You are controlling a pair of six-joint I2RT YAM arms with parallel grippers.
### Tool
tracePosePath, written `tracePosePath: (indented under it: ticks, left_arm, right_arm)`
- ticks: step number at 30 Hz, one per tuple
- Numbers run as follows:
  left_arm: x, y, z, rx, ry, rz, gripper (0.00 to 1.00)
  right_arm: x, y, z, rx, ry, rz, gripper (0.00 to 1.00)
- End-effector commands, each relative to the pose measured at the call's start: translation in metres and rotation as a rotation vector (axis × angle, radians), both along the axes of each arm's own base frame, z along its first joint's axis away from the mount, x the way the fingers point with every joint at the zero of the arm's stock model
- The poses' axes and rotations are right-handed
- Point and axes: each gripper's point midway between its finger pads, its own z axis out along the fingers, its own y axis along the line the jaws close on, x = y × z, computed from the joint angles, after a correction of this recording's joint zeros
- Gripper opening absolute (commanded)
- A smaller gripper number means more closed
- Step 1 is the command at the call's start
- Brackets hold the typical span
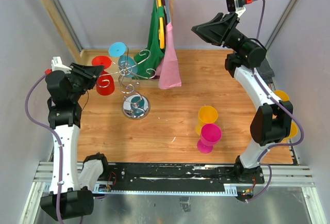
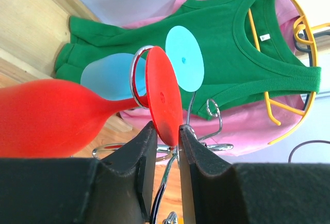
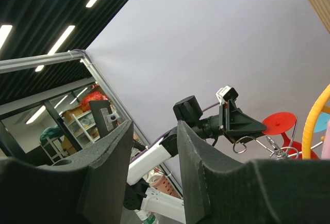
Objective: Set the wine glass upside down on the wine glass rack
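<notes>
The red wine glass (image 1: 103,83) hangs bowl down at the left side of the chrome wine glass rack (image 1: 136,106). In the left wrist view its stem sits in a curled hook arm (image 2: 135,77) and its round foot (image 2: 163,97) stands between my fingers. My left gripper (image 2: 166,131) is opening on the rim of that foot; it shows in the top view (image 1: 98,70) too. A light blue wine glass (image 1: 126,63) hangs on the rack beside it. My right gripper (image 3: 154,127) is open and empty, raised high at the far right (image 1: 200,28).
A yellow glass (image 1: 207,115) and a magenta glass (image 1: 210,134) stand on the wooden table at right of centre. A green top (image 1: 153,43) and a pink garment (image 1: 169,66) hang from the wooden rail frame (image 1: 51,12) behind the rack.
</notes>
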Motion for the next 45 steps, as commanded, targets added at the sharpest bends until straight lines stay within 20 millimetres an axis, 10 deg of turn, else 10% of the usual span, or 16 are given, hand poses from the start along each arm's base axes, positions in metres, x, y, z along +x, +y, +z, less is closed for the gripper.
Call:
tracePosePath:
  ticks: [1, 28, 45]
  left_arm:
    - [-0.010, -0.004, 0.005, 0.023, -0.030, -0.021, 0.28]
    - [-0.030, 0.029, 0.005, 0.159, 0.055, 0.162, 0.54]
    - [-0.039, 0.044, 0.094, 0.309, -0.134, 0.246, 0.54]
  right_arm:
    - [-0.019, -0.006, 0.007, -0.013, -0.065, -0.008, 0.41]
    - [-0.029, 0.007, 0.001, -0.108, -0.064, -0.038, 0.43]
    - [-0.011, -0.018, -0.120, -0.759, 0.094, -0.478, 0.46]
